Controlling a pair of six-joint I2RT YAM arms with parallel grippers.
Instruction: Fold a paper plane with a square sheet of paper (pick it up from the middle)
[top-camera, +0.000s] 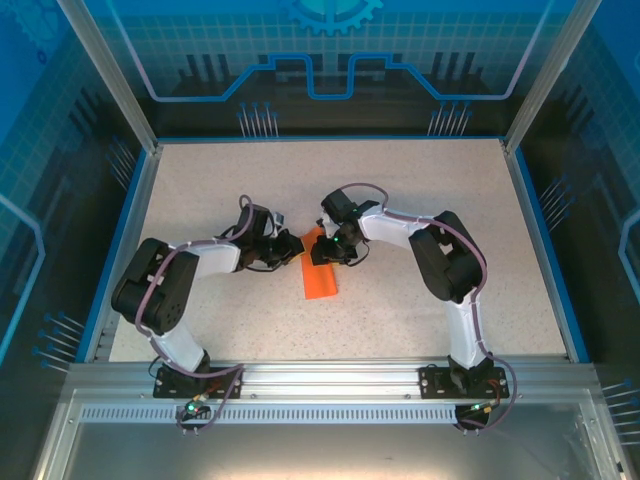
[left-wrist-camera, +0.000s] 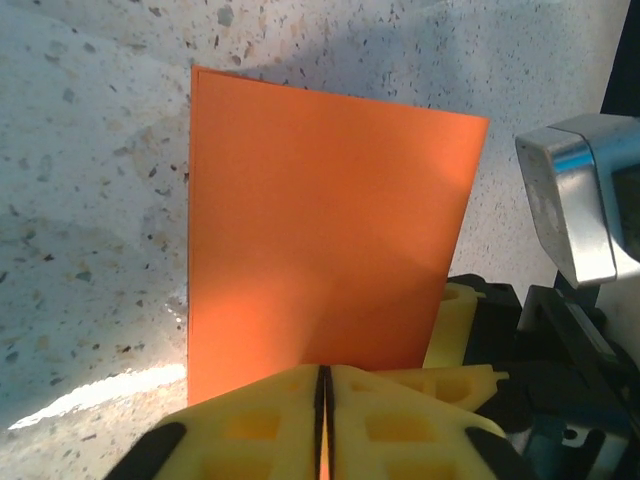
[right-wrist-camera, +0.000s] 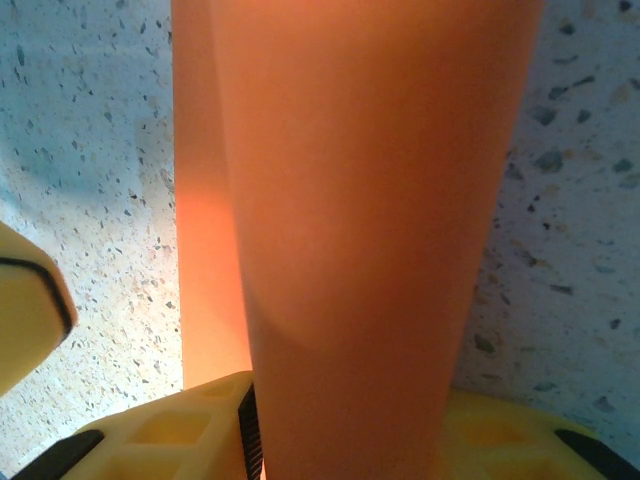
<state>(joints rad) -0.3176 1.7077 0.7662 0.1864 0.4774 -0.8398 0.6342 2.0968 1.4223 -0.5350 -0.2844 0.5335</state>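
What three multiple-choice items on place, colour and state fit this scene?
1. Where is the paper? A. middle of the table B. far-left corner C. on the floor
2. What colour is it? A. blue B. orange C. white
3. How is the left end effector? A. wide open B. shut on the paper C. shut on nothing
Answers: 1 A, it lies mid-table in the top view; 2 B, bright orange in every view; 3 C, its closed tips hold nothing.
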